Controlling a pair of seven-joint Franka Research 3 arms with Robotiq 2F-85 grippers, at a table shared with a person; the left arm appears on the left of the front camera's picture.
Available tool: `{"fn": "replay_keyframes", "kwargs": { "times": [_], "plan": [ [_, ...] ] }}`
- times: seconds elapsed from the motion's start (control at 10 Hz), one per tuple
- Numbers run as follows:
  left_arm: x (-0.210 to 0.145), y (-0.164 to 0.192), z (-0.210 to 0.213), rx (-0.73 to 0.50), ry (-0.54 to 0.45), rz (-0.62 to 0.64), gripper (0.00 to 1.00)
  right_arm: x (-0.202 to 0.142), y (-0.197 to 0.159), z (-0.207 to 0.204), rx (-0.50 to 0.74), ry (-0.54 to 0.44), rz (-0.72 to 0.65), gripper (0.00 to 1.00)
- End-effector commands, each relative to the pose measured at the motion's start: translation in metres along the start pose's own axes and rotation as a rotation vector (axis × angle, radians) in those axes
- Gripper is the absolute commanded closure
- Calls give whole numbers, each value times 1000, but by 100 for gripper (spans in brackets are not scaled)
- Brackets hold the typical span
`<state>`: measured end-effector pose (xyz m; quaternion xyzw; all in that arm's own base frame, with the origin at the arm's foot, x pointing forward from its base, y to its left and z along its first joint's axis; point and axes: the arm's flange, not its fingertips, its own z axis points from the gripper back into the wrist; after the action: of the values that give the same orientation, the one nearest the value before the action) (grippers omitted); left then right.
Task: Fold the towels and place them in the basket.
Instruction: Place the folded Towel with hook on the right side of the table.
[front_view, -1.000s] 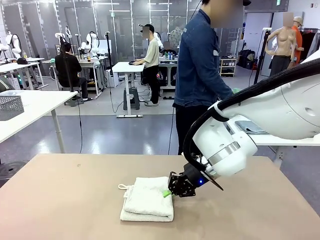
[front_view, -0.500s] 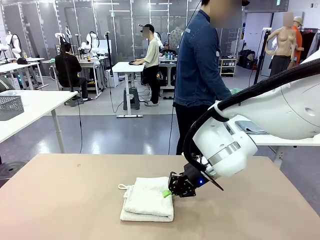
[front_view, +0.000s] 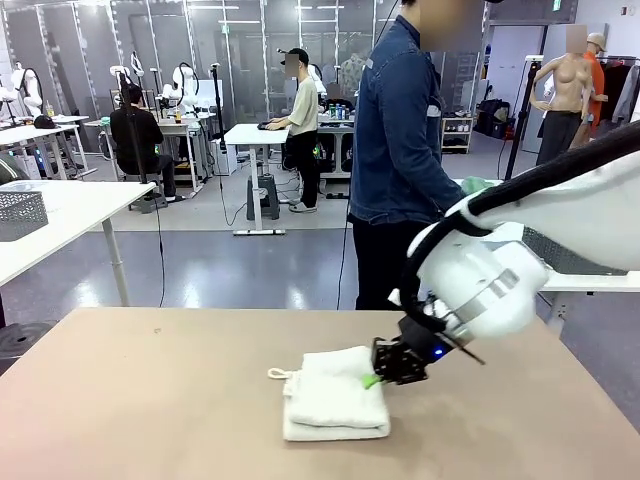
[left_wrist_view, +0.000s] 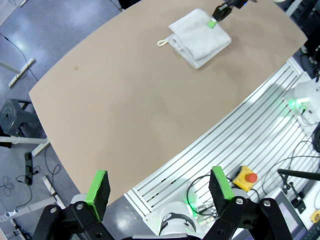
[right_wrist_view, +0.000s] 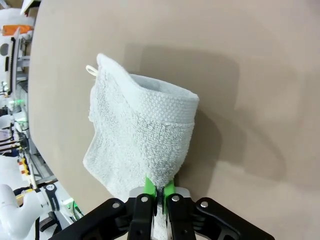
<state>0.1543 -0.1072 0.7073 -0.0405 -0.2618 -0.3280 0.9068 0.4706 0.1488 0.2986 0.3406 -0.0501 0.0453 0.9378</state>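
Note:
A folded off-white towel (front_view: 335, 402) with a corner loop lies on the brown table (front_view: 140, 400), right of centre. My right gripper (front_view: 376, 379) is shut on the towel's right edge, low over the table. In the right wrist view the green pads (right_wrist_view: 149, 186) pinch the towel (right_wrist_view: 140, 130) at its near fold. My left gripper (left_wrist_view: 160, 186) hangs open high above the table's near edge, with the towel (left_wrist_view: 200, 36) and the right gripper (left_wrist_view: 215, 21) far off. A dark mesh basket (front_view: 566, 255) shows partly behind my right arm, on the white side table.
A person in a denim jacket (front_view: 395, 130) stands at the far side of the table, turned to the right. A paler grey mesh basket (front_view: 20, 213) sits on a white table at the left. The brown table's left half is bare.
My right gripper has moved to the right, dragging the folded towel with it across the table. The left gripper stays open.

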Motion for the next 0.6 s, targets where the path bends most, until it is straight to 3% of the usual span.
{"fn": "replay_keyframes", "kwargs": {
  "times": [0.0,0.2,0.5],
  "plan": [
    [2,0,0,1,-6,-7,0,-3,-22,54,-50,0,-17,93],
    [2,0,0,1,-6,-7,0,-8,-68,104,-113,39,-19,93],
    [2,0,0,1,-6,-7,0,-9,-118,163,-258,-10,-1,93]
  ]
}}
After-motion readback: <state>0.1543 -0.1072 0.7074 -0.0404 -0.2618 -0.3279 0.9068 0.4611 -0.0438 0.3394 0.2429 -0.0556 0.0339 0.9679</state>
